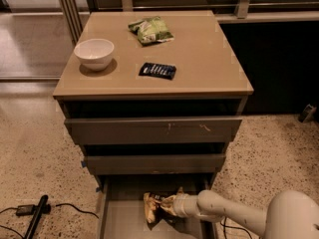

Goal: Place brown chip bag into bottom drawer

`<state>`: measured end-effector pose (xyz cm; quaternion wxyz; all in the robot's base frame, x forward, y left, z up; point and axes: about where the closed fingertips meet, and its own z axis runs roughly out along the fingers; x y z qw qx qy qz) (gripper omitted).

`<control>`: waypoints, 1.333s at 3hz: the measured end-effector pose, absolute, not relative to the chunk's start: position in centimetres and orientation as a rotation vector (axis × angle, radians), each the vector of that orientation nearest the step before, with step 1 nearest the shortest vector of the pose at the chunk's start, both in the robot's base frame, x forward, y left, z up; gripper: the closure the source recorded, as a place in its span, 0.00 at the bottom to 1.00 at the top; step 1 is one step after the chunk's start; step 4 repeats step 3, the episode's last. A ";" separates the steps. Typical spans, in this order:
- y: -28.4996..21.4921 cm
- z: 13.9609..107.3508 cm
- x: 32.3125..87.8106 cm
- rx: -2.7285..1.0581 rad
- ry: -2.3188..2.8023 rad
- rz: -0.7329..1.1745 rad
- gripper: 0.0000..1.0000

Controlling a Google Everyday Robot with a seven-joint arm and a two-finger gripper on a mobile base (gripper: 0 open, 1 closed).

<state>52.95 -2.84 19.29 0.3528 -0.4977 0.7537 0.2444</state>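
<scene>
Camera view: brown chip bag [151, 209] lies low in the frame, inside the pulled-out bottom drawer [122, 224]. Its long axis is roughly upright, and it touches the pincer [167, 205] on that pincer's left. The arm [234, 214] reaches in from the lower right. Whether the pincer clamps the bag or merely touches it, I cannot tell.

The pale arm [234, 214] reaches in from the lower right, lying nearly level and pointing left, its rounded bulk filling the bottom right corner. Its wrist [188, 205] narrows to a cuff, and the gripper [167, 206] sits low inside the bottom drawer [119, 222].
</scene>
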 end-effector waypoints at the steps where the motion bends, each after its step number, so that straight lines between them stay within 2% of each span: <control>1: -2.8 19.3 53.0 -1.288 1.950 0.632 0.13; 2: -2.8 19.3 52.9 -1.288 1.950 0.632 0.00; 4: -2.8 19.3 52.9 -1.288 1.950 0.633 0.00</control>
